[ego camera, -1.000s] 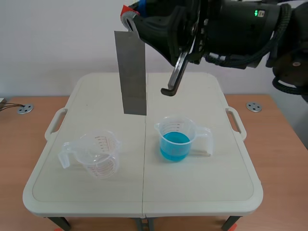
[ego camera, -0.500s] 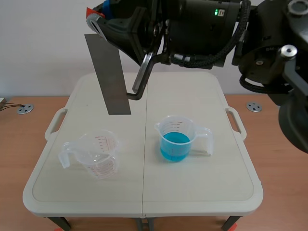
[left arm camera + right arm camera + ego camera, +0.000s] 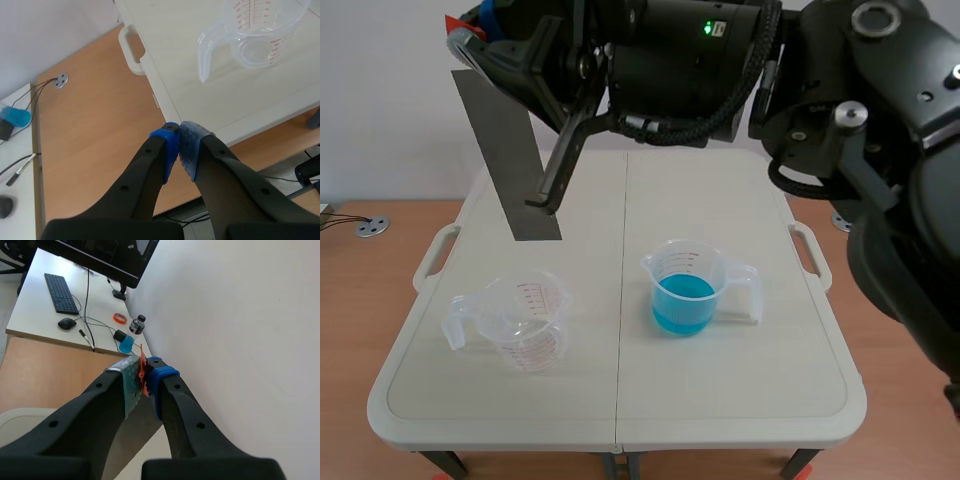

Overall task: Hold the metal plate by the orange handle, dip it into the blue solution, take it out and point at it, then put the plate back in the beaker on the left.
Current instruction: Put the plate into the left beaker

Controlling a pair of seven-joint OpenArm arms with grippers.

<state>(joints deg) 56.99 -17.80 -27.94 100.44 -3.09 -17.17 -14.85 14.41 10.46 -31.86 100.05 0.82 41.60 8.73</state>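
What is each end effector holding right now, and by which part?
The right end effector grips the metal plate by the orange handle at its top end; the plate hangs tilted in the air. The left end effector is shut on nothing.

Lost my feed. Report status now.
Right claw shut on metal plate's orange handle. Left claw shut, empty. Plate airborne, tilted. Left beaker empty, nothing blocking it.

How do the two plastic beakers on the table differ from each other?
The left beaker is empty; the right beaker holds blue liquid. The left beaker's handle points to the table's left side, the right beaker's handle to its right side. Both are clear plastic and stand upright on the white table.
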